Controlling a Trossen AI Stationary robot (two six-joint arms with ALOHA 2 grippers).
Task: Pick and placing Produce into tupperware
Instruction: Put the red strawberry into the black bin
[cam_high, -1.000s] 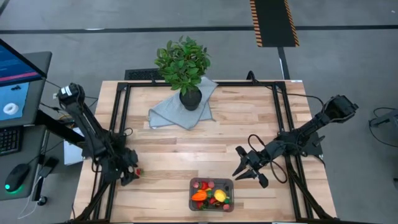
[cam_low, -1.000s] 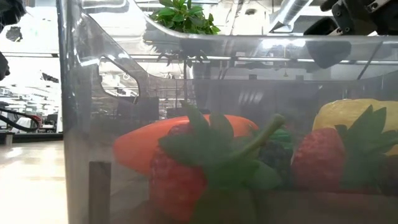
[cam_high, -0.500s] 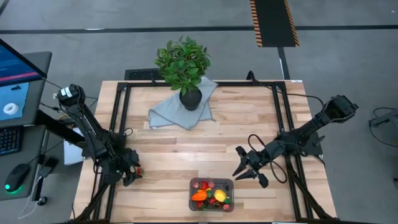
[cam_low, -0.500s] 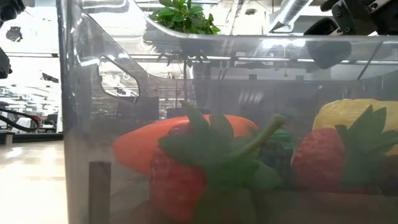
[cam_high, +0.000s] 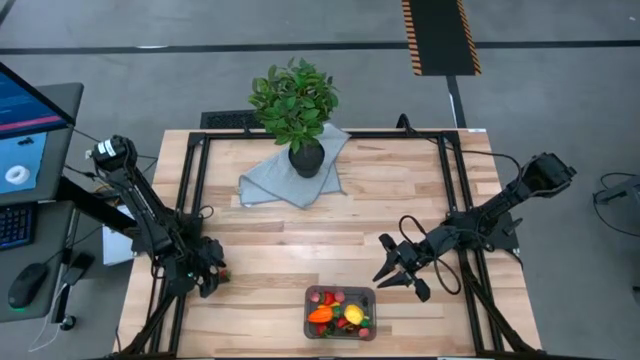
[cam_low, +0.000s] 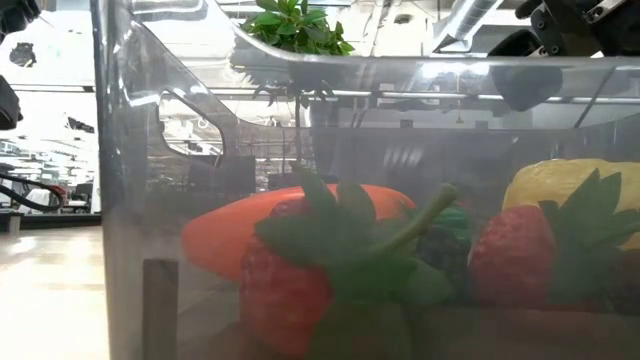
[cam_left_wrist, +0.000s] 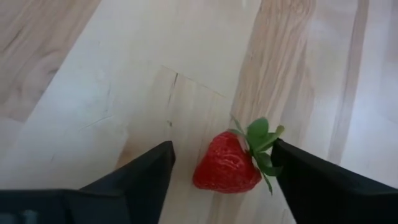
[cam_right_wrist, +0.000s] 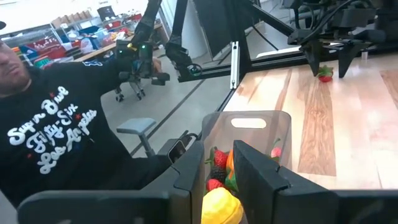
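A red toy strawberry (cam_left_wrist: 227, 165) with green leaves lies on its side on the wooden table near its left edge (cam_high: 222, 274). My left gripper (cam_left_wrist: 222, 147) stands open over it, one finger on either side, touching nothing. The clear tupperware (cam_high: 340, 312) sits at the near edge. It holds an orange carrot (cam_low: 220, 240), a yellow lemon (cam_low: 560, 185), strawberries (cam_low: 285, 290) and dark berries. My right gripper (cam_high: 383, 265) hovers mostly shut just right of the tub and points at it (cam_right_wrist: 249, 121). It holds nothing.
A leafy potted plant (cam_high: 295, 100) stands on a blue-grey cloth (cam_high: 270, 180) at the far middle of the table. Black frame rails (cam_high: 190, 200) run along both sides. A person in a dark sweatshirt (cam_right_wrist: 56, 124) is beyond the near edge. Bare wood lies between the grippers.
My left gripper has shifted a little over the strawberry, still open. The strawberry has not moved.
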